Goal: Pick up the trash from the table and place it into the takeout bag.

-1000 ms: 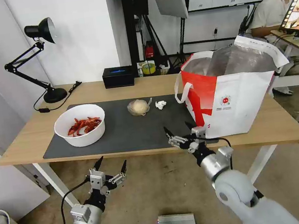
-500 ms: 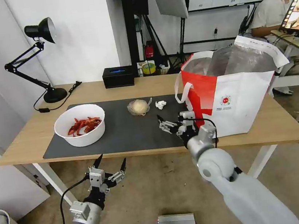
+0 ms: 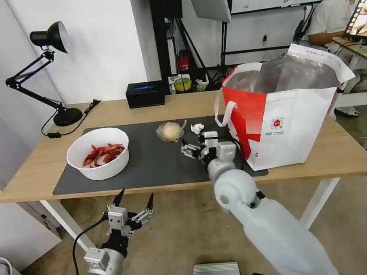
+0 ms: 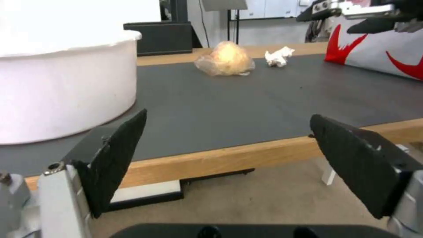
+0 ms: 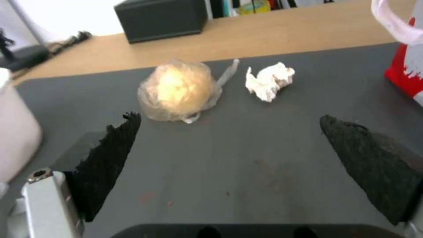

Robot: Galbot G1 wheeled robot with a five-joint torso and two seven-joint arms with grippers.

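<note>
The left gripper (image 3: pixel 134 201) is held low in front of the table's near edge, below the bowl, with its fingers spread wide and nothing between them; from its wrist camera the wooden edge of the table (image 4: pixel 229 158) is seen just ahead of the black fingers (image 4: pixel 117 155). The right gripper (image 3: pixel 192 144) is held over the dark mat (image 3: pixel 151 164), just beside the red side of the takeout bag, with its jaws parted and empty; in the right wrist view the two black fingertips (image 5: pixel 105 158) are seen apart over the mat (image 5: pixel 229 158), with the trash lying ahead of them and untouched. On the mat's left part a white bowl (image 3: pixel 98 154) holding red crayfish shells is set; its white wall (image 4: pixel 61 89) is seen close in the left wrist view. Farther back on the mat a clear bag with a beige lump (image 3: pixel 170 131) is laid, and just beside it, toward the takeout bag, a small crumpled tissue (image 3: pixel 197 128) is found; the same pair is seen from the right wrist, the bagged lump (image 5: pixel 178 88) near the tissue (image 5: pixel 269 81) but apart from it. The takeout bag (image 3: pixel 293 114) is stood upright on the table's right part, its mouth open and its foil lining shown. At the far edge a black box (image 3: pixel 145 94) is placed, and a black desk lamp (image 3: pixel 51 73) is stood at the far left corner.
</note>
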